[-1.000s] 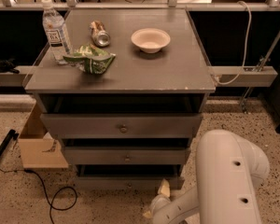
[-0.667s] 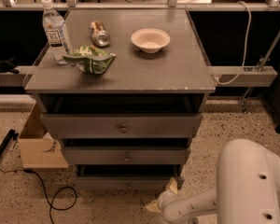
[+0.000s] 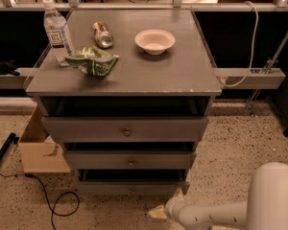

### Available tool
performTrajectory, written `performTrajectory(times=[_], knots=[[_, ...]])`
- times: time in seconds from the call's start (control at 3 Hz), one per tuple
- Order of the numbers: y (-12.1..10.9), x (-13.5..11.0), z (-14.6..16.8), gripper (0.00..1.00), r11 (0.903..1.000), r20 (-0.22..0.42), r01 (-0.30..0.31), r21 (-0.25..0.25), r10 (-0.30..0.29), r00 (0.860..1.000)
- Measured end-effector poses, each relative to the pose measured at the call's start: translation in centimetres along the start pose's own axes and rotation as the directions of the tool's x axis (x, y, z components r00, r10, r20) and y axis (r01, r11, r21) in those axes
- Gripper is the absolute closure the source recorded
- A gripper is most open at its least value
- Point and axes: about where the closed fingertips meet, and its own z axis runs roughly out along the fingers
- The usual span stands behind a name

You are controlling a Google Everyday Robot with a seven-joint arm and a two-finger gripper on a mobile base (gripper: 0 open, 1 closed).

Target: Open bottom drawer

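Gripper (image 3: 167, 203) hangs near the floor, fingers (image 3: 157, 212) spread and empty — bottom drawer (image 3: 129, 188) just above-left, apart.

view: high front, angled down | cabinet (image 3: 182, 73) mid-range | end effector (image 3: 166, 203) lower right
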Motion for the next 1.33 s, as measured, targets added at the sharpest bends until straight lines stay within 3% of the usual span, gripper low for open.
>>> performTrajectory(times=[0.33, 0.67, 1.0, 1.33], knots=[[0.3, 0.4, 0.6, 0.0, 0.9941, 0.018, -0.082, -0.071, 0.083, 0.996], [0.8, 0.7, 0.9, 0.0, 0.9818, 0.032, -0.134, -0.135, 0.139, 0.99], [1.0, 1.0, 1.0, 0.0, 0.978, 0.021, -0.142, -0.153, 0.146, 0.989], [1.4, 1.6, 2.0, 0.0, 0.9651, -0.011, -0.177, -0.193, 0.179, 0.984]])
